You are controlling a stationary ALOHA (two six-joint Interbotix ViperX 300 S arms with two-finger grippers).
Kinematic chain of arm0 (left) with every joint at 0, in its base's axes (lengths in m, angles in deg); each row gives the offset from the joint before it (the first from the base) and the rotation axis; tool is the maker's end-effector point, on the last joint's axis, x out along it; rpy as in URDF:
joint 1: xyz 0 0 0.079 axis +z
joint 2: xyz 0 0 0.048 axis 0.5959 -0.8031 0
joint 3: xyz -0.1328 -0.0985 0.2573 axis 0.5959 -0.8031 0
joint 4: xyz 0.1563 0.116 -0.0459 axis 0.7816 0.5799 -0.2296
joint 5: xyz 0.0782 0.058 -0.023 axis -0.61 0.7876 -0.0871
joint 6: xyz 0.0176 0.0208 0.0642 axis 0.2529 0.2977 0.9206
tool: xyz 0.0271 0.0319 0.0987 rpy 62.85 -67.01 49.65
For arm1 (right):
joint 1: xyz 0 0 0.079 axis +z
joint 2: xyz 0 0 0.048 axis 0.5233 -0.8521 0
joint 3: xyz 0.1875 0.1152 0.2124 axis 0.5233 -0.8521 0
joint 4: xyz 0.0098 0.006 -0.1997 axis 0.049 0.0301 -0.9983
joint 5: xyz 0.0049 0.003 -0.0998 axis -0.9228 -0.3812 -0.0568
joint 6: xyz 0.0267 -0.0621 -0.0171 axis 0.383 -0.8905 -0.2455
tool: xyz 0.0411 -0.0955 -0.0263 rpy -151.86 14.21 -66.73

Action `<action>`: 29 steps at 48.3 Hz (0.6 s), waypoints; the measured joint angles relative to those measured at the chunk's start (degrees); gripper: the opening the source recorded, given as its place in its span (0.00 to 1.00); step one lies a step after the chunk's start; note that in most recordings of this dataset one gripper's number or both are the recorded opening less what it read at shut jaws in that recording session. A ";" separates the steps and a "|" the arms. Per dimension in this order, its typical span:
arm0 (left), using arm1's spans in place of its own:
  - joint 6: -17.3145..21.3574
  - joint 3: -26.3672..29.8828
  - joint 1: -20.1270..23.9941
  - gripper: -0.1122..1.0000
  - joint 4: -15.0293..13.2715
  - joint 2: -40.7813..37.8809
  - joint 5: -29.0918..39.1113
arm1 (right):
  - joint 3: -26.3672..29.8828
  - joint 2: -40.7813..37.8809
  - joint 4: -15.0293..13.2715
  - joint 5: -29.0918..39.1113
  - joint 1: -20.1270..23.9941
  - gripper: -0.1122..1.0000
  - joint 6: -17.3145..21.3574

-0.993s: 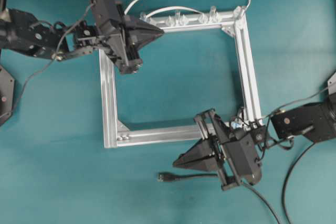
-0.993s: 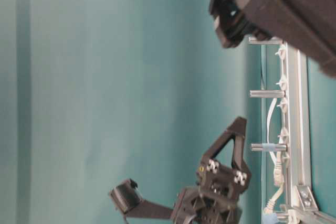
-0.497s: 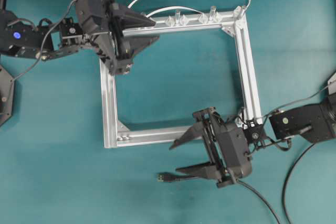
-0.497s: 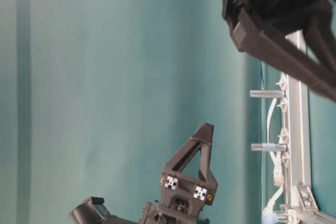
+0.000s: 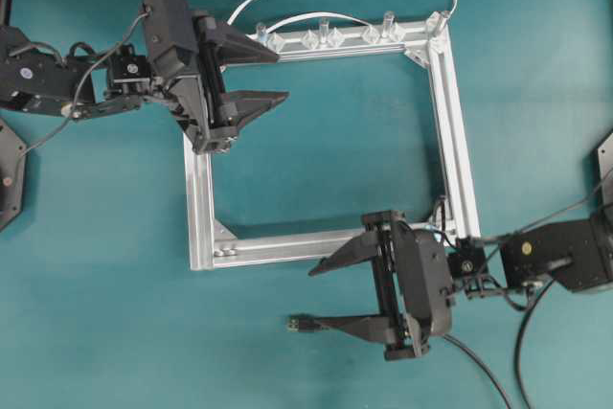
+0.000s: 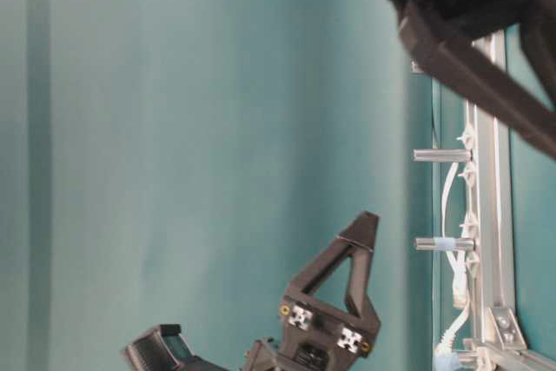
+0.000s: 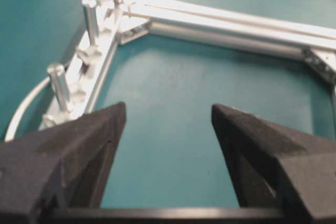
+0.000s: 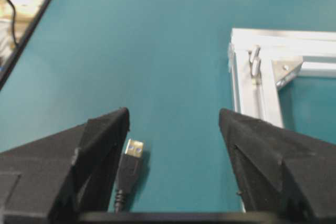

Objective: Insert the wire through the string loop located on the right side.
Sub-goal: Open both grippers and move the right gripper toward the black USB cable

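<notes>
Since the wire (image 5: 305,324) lies loose on the worktop near its front edge, plug just beside one finger of the wide-open right gripper (image 5: 320,296), it should centre over the plug before closing. Left gripper (image 5: 275,76) also gapes, empty.

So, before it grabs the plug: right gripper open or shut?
Open: the right gripper has its fingers spread, empty, the wire plug beside one.

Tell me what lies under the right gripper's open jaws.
Beneath the right gripper lies the wire, its metal-tipped plug beside one finger, on the teal table. The cable behind the plug is covered by that finger.
</notes>
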 measured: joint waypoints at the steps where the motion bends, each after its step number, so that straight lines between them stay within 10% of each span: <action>1: 0.00 0.00 0.00 0.78 0.00 0.00 0.09 | 0.18 -0.18 1.32 -0.35 0.35 0.82 -0.88; 12: 0.00 -0.70 0.00 0.78 0.09 0.00 0.44 | 1.58 -1.76 11.78 -3.60 3.25 0.75 -8.53; 29: 0.00 -0.70 0.00 0.78 0.18 0.00 0.44 | 1.67 -2.55 13.10 -3.43 3.60 0.76 -9.14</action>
